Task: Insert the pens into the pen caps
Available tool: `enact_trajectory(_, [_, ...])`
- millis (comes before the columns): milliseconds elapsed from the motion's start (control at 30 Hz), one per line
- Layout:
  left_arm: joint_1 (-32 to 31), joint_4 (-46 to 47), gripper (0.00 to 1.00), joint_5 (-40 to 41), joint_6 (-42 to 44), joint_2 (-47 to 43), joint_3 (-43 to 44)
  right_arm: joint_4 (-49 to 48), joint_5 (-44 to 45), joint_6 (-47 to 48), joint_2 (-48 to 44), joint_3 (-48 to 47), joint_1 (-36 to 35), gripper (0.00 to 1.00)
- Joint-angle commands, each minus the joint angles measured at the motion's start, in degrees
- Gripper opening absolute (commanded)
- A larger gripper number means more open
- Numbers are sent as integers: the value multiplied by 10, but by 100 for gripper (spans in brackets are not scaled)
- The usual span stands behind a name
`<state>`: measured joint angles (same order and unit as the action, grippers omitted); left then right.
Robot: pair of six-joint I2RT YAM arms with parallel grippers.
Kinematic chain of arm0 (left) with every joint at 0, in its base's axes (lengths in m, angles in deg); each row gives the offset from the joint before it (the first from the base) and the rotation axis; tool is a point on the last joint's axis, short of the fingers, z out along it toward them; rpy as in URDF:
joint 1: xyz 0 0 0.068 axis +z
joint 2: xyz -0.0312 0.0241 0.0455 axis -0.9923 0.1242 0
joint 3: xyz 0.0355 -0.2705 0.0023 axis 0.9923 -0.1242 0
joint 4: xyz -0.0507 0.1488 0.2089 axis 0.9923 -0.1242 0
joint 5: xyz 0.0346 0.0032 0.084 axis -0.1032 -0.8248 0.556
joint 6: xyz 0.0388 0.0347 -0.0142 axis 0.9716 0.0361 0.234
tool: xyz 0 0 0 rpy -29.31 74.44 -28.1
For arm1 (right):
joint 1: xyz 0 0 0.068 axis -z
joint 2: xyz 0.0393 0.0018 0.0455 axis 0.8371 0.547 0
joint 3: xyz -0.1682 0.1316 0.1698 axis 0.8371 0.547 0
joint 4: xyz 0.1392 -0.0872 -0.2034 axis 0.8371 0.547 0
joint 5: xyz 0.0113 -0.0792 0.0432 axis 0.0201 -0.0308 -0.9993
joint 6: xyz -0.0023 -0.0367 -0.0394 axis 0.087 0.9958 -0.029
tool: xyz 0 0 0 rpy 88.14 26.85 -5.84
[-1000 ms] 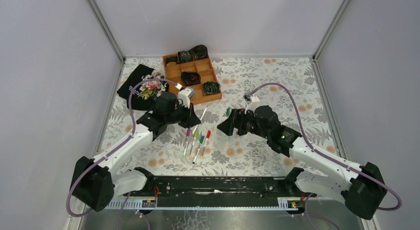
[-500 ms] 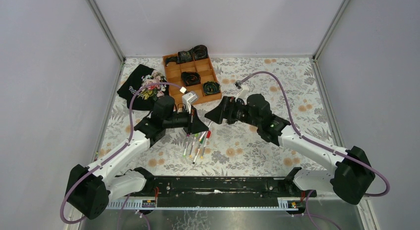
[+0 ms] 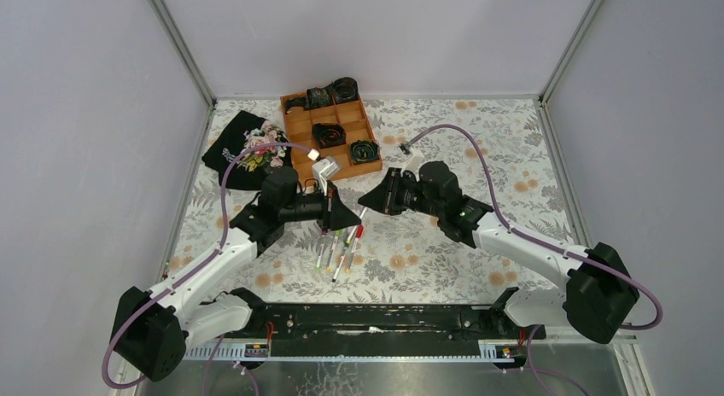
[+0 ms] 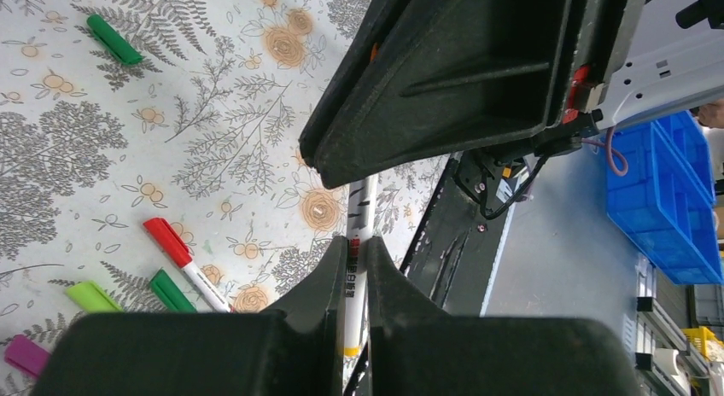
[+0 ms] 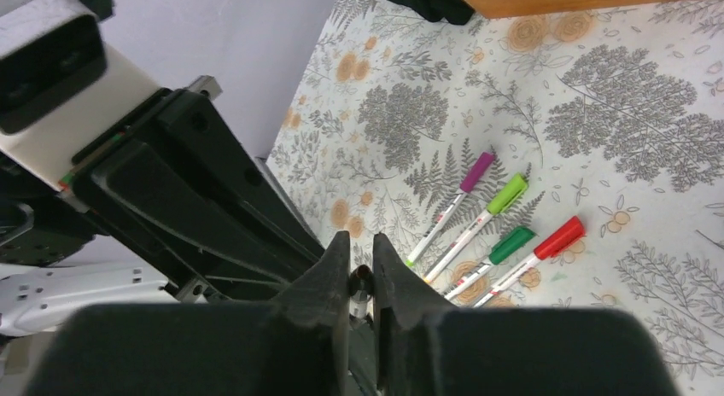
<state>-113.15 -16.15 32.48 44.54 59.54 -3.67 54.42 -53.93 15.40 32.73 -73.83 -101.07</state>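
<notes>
Left wrist view: left gripper (image 4: pixel 355 247) is clamped on a white pen (image 4: pixel 352 285), its fingers pressed to either side of the barrel. The barrel carries black print and a red mark. It runs out past the fingertips and goes under the tip of the right gripper (image 4: pixel 341 161), which sits just ahead, nose to nose with the left.

Right wrist view: I see the right fingers (image 5: pixel 331 272) drawn close, with only a narrow slit between them. Something small sits in the slit. I cannot tell whether they grip the pen end or only flank it.

Top view: both grippers meet tip to tip above the middle of the table (image 3: pixel 444 140), over the far end of the row of pens lying there.

On the table, four capped pens (image 5: pixel 508 195) lie side by side, slightly fanned, with caps magenta, lime, green, red. One loose green cap (image 4: pixel 113 39) lies by itself on the floral cover, well apart from that row.

Far side: wooden tray (image 3: pixel 299 121) with black coils in some compartments, and a dark flowered cloth (image 3: pixel 235 144) just left of it.
</notes>
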Motion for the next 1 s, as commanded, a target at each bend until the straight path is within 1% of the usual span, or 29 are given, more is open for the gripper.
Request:
enact_trajectory(0, [-3,47,1,-14,-13,-8,-7,-18,-24,-7,5,-15,2,5])
enact_trajectory(33, [-3,44,7,-13,-13,-6,-6,-21,-24,-11,3,-15,2,1])
enact_trajectory(167, [-4,24,29,0,-4,8,2,-46,-32,-26,-2,-15,3,0])
enact_trajectory(267, [-5,19,40,0,-1,16,5,-64,-45,-39,0,-17,2,0])
enact_trajectory(300, [-6,18,41,-1,0,18,6,-71,-50,-45,2,-16,2,0])
enact_trajectory(333, [-7,16,40,-1,1,20,7,-77,-53,-48,4,-16,3,0])
enact_trajectory(367, [-9,13,35,-2,3,22,8,-80,-55,-48,6,-16,2,0])
enact_trajectory(467, [-10,12,11,4,4,17,8,-75,-51,-41,9,-16,2,0])
enact_trajectory(500, [-10,11,5,11,5,14,8,-63,-43,-31,9,-18,3,1])
enact_trajectory(533, [-10,10,2,21,6,9,8,-45,-34,-14,9,-23,2,7])
enact_trajectory(633, [-8,-7,0,95,14,-14,11,36,24,41,9,-40,3,39])
enact_trajectory(700, [1,-23,0,154,17,-34,11,96,97,78,14,-54,2,54])
enact_trajectory(767, [20,-27,0,198,11,-56,7,159,168,105,29,-69,2,61])
enact_trajectory(833, [44,-25,0,227,6,-78,0,223,224,129,56,-91,3,65])
enact_trajectory(900, [54,-26,0,248,6,-93,-2,250,249,147,89,-108,4,67])
enact_trajectory(967, [59,-27,0,260,7,-103,-3,253,244,157,118,-118,10,68])
